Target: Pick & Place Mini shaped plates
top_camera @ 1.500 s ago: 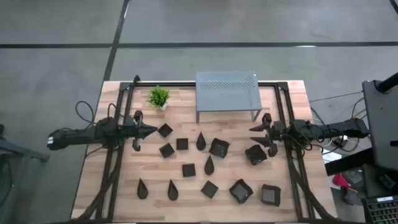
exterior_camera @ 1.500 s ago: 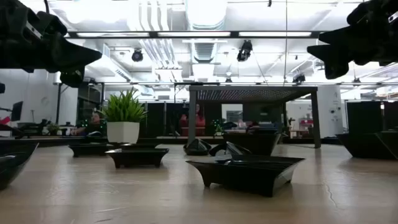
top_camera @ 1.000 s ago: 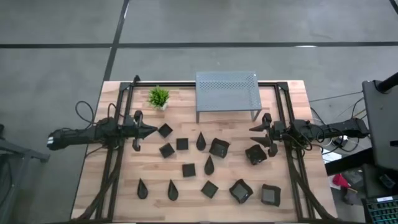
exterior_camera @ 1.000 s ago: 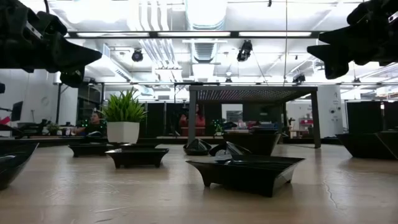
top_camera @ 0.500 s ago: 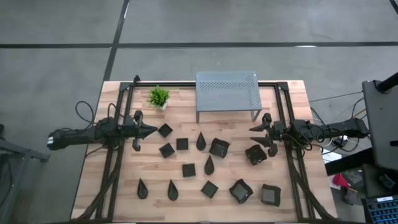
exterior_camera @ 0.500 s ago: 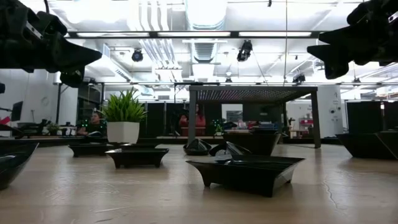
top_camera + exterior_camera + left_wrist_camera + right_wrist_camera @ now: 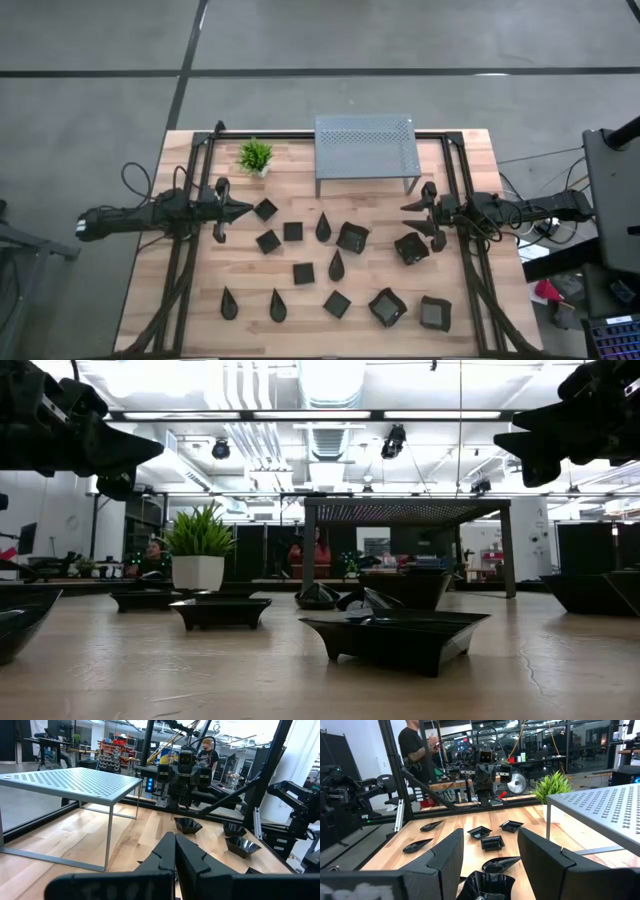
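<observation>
Several mini shaped plates, all black, lie flat on the wooden table between my two arms: small squares (image 7: 293,232), teardrops (image 7: 336,265) and deeper squares (image 7: 387,307). My left gripper (image 7: 243,210) hovers level at the table's left side, shut and empty, its tip close to a square plate (image 7: 265,209). Level at the right side hovers my right gripper (image 7: 416,218), open and empty, just above and beside a deep square plate (image 7: 411,247). Another such plate shows below the right fingers (image 7: 485,885) in the right wrist view.
A small green potted plant (image 7: 256,155) stands at the far left, next to a grey perforated metal shelf (image 7: 366,150) on legs at the far middle. Dark frame rails (image 7: 190,250) run along both table sides. People show in the room beyond the table.
</observation>
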Controlling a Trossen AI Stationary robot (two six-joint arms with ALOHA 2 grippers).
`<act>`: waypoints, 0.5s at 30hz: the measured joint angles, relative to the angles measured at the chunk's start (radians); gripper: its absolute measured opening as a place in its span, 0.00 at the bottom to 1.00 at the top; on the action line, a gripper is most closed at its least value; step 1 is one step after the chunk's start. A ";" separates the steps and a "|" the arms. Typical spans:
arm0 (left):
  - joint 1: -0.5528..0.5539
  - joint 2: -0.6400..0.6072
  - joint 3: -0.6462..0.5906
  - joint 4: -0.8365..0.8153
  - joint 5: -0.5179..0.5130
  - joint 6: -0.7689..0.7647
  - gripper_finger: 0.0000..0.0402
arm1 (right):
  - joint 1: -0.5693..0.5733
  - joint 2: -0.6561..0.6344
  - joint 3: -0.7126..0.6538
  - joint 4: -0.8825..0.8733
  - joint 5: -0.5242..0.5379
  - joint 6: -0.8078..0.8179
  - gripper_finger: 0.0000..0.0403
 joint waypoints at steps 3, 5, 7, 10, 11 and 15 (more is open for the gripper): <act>0.000 0.000 0.000 0.000 0.000 0.000 0.01 | 0.000 0.000 0.000 0.000 0.000 0.000 0.46; 0.000 0.000 0.000 0.000 0.000 0.000 0.01 | 0.000 0.000 0.000 0.000 0.000 0.000 0.46; 0.000 0.000 0.000 0.000 0.000 0.000 0.01 | 0.000 0.000 0.000 0.000 0.001 -0.014 0.46; 0.001 0.000 0.000 0.000 0.000 0.000 0.01 | -0.001 0.000 0.000 -0.028 0.035 -0.248 0.46; 0.001 0.000 0.000 0.000 0.000 0.000 0.01 | -0.002 0.000 0.000 -0.037 0.045 -0.329 0.46; 0.001 0.000 0.000 0.000 0.000 0.000 0.01 | -0.001 0.001 0.000 -0.045 0.053 -0.561 0.46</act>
